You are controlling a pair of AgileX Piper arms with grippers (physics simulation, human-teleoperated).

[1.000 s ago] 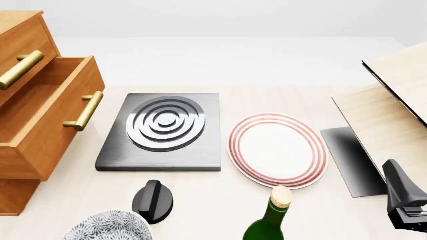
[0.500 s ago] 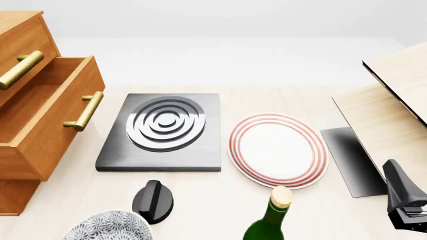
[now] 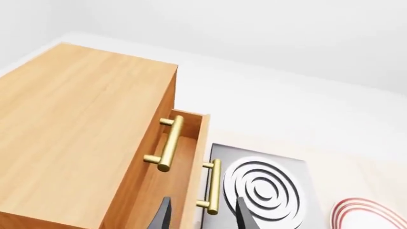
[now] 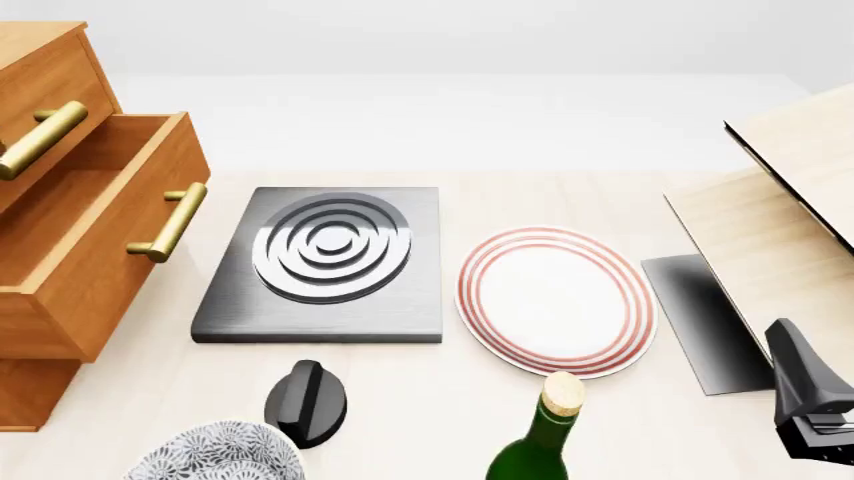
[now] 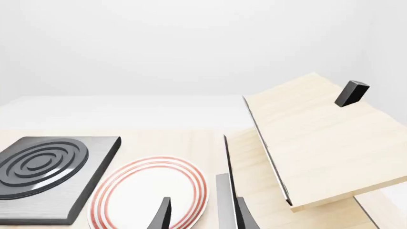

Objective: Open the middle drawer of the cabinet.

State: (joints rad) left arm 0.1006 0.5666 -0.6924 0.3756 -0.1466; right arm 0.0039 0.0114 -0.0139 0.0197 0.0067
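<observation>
Middle drawer pulled out; your task looks essentially done.

At the far left of the front view, the cabinet [image 4: 34, 70] has its middle drawer [image 4: 94, 250] standing well out, handle [image 4: 170, 222] free. Your left gripper [image 3: 200, 214] hangs parted and empty near that handle. At lower right, your right gripper [image 5: 200, 214] is also parted, holding nothing, by the striped plate [image 4: 558, 300].

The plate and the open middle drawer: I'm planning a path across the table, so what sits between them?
In the front view, the grey stove plate with concentric rings lies between the middle drawer and the red-rimmed plate.
</observation>
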